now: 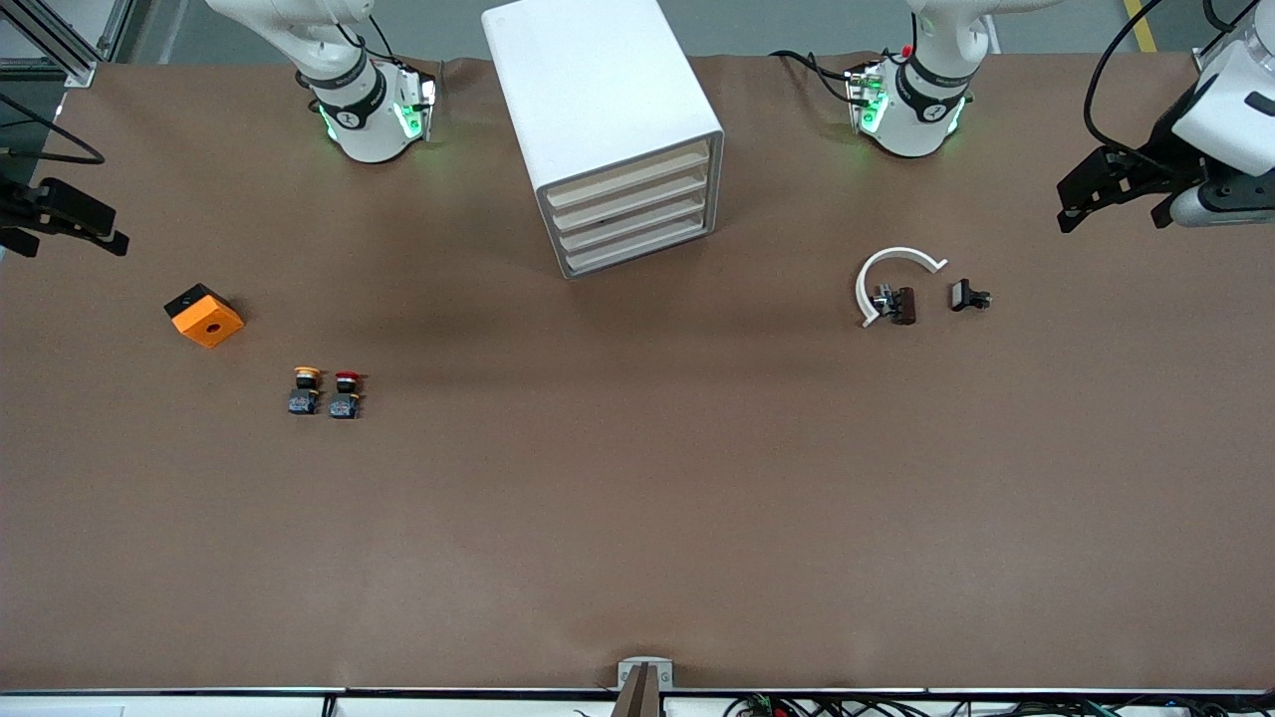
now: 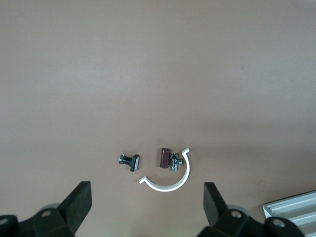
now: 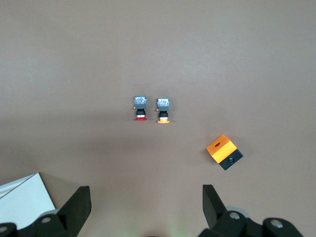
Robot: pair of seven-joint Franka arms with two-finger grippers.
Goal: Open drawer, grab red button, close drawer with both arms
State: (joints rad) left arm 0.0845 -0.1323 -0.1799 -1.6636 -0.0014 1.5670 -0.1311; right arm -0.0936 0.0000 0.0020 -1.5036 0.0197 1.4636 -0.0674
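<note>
Broad matte brown surface, evenly lit with soft shadows; grey floor along its upper edge; aluminium frame rail at one corner.

No legible text, brand, number or sign in any view. The white cabinet carries no label on its top or its drawer fronts. The red-capped button, the yellow-capped button and the orange cube show no readable marking. Each arm base bears a small dark mark on its black band, too small to read.
</note>
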